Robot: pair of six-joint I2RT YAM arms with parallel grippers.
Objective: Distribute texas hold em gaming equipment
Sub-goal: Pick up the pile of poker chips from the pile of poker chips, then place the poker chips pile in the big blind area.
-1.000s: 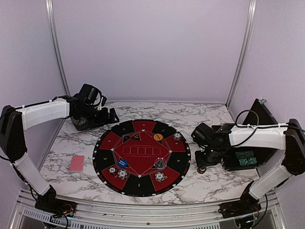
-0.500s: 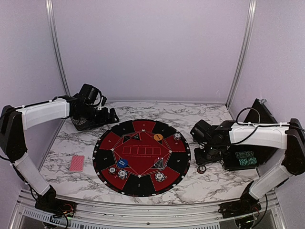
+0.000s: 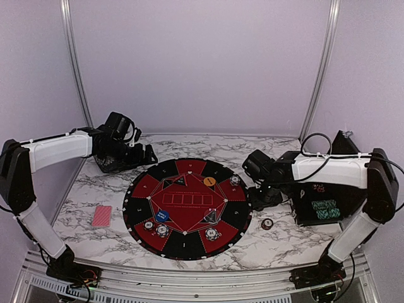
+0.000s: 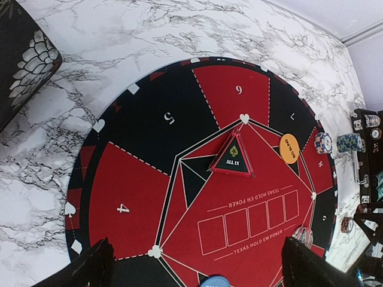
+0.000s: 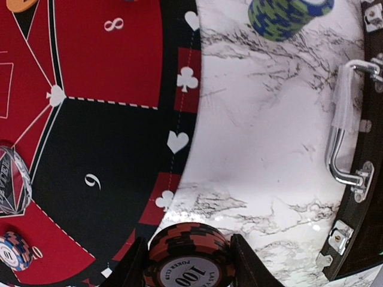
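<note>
My right gripper (image 5: 188, 254) is shut on a short stack of red-and-black "100" chips (image 5: 187, 244), held over the marble at the mat's right rim; in the top view it (image 3: 264, 194) hangs just right of the mat. One red chip (image 3: 267, 223) lies on the marble below it. A green-and-blue chip stack (image 5: 286, 15) stands off the mat. My left gripper (image 4: 200, 275) is open and empty above the mat; in the top view it (image 3: 149, 153) sits at the back left. The orange disc (image 3: 209, 181), blue marker (image 3: 163, 216), chips (image 3: 211, 234) and red-backed cards (image 3: 101, 216) lie still.
The round black-and-red mat (image 3: 189, 249) fills the table's middle, with an "ALL IN" triangle (image 4: 233, 159) on it. A black case (image 3: 315, 218) holding green chips stands at the right, its metal handle (image 5: 341, 140) close to my right gripper. A black patterned box (image 4: 24, 66) sits at the back left.
My right gripper has moved back and left toward the mat's rim, holding the red-and-black stack. One red chip stays uncovered on the marble. The left arm has not moved.
</note>
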